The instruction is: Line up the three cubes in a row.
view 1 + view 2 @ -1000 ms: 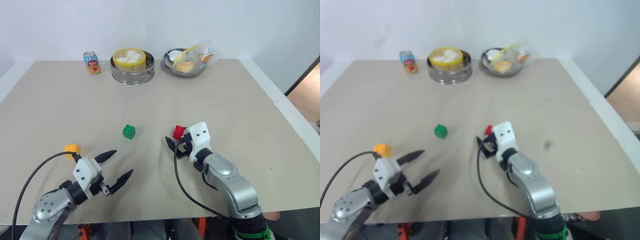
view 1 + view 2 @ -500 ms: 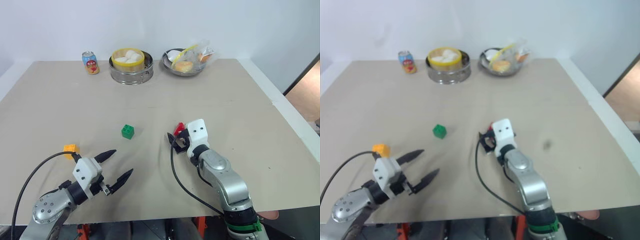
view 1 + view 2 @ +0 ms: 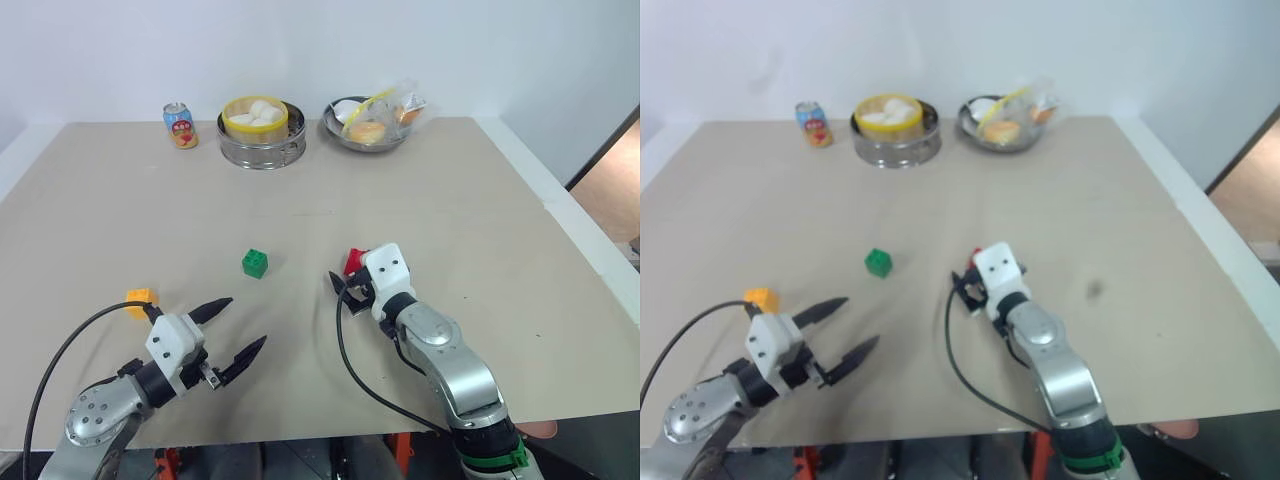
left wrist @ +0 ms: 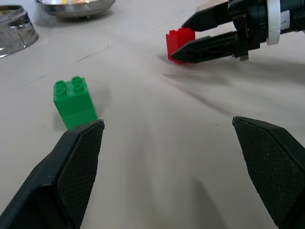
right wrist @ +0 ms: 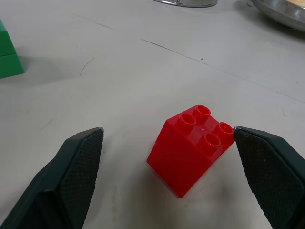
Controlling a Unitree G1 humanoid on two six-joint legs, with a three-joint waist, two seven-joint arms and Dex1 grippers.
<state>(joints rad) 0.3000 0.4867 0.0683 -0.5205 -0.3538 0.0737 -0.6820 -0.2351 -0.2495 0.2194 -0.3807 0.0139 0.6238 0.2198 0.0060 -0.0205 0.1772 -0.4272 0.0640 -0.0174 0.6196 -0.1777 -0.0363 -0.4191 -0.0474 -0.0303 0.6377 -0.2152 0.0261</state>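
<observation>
Closing my spread right gripper [image 5: 167, 181] now, one finger seemingly touching the tilted red cube [image 5: 190, 148], risks flicking it away.

On the counter [image 3: 1110, 200] I see my right hand [image 3: 966, 283] low beside the red cube [image 3: 977, 255], fingers spread. The green cube [image 3: 878, 263] sits apart to its left, and the orange-yellow cube [image 3: 762, 298] lies just beyond my left hand [image 3: 848, 330], whose fingers stand wide.
</observation>
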